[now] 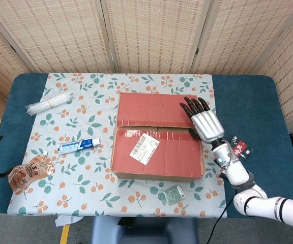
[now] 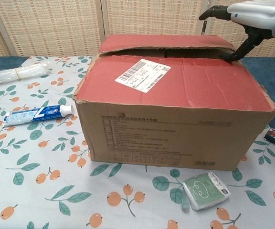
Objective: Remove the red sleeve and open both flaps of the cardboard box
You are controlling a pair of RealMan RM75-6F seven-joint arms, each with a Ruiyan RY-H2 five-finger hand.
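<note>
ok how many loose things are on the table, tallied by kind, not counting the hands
cardboard box: 1
toothpaste tube: 1
bundle of clear straws: 1
orange snack pouch: 1
green tissue pack: 1
red and dark packet: 1
total: 6

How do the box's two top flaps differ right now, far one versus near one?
The far flap has its seam edge lifted slightly, with the right hand on its right end; the near flap is pressed down at its seam edge by the right thumb. The near flap carries a white shipping label; the far flap shows none. Both are red on top and still mostly closed.
</note>
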